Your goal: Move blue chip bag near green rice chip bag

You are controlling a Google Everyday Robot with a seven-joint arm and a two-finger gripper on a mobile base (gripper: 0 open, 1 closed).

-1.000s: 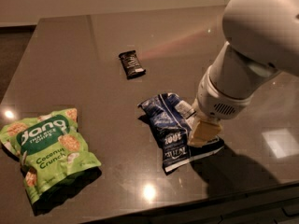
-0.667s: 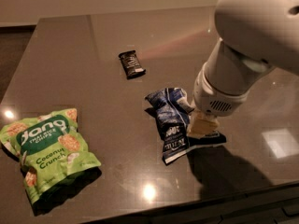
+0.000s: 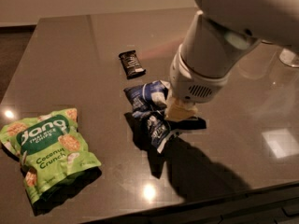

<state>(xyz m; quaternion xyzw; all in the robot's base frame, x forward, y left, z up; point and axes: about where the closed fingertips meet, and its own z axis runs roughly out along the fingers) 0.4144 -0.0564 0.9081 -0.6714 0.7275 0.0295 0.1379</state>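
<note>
Above the glossy surface (image 3: 84, 41), the gripper (image 3: 181, 116) clenches cream fingers (image 3: 179, 109) on the crumpled foil blue chip bag (image 3: 148, 99), well apart from the puffy green rice chip bag (image 3: 49, 155).

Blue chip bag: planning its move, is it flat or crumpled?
Crumpled: the blue chip bag shows twisted folds; the gripper sits on its right edge.

We see a dark brown, glossy tabletop (image 3: 70, 45) carrying a small black candy bar wrapper (image 3: 131, 63). It lies flat toward the far side, its long axis running away from us at a slight angle. At the right edge we make out part of a clear glass object (image 3: 289, 57), mostly cut off. Bright light reflections (image 3: 148, 192) dot the near surface. Behind the tabletop runs a pale wall (image 3: 93, 1). The gripper (image 3: 180, 111) hangs low over the tabletop, nearer to us than the wrapper and to its right.
</note>
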